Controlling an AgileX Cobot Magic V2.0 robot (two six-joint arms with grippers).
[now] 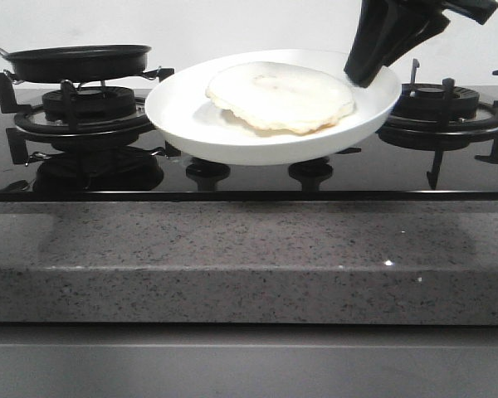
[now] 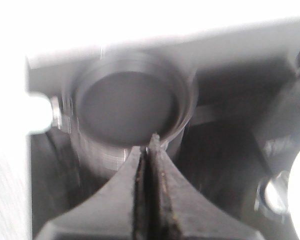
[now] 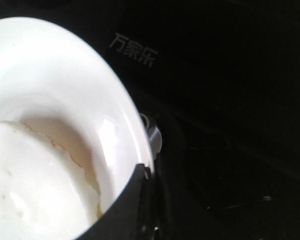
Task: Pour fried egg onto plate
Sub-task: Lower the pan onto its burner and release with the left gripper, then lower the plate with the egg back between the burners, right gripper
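The fried egg point(image 1: 280, 97) lies flat in the plate point(image 1: 232, 137), a little toward the side where the right gripper point(image 1: 363, 76) holds the rim. That gripper comes down from above at the plate's far right edge and is clamped on the rim; the plate hangs tilted above the stove top, between the two burners, with its near edge lower than the far one. In the right wrist view the egg point(image 3: 35, 190) fills the lower part of the dish, its ragged, faintly yellow edge close to the black finger point(image 3: 122, 210) that pinches the plate's rim point(image 3: 115, 100).

The left gripper point(image 2: 149, 145) has its two fingers pressed together with nothing between them, so far as the blurred left wrist view lets me judge; its tips are well clear of the black frying pan point(image 2: 125, 107), which looks empty. In the front view the pan point(image 1: 79, 60) rests on the left burner point(image 1: 87, 112), apart from the plate.

White Chinese characters point(image 3: 134, 49) are printed on the dark glass of the stove, readable as 万家乐. A metal knob point(image 3: 152, 132) shows just beneath the plate's rim.

The right burner point(image 1: 444, 108) stands behind and beside the gripped edge. In front of the glass stove top runs a speckled grey counter edge point(image 1: 249, 257), well below the plate.
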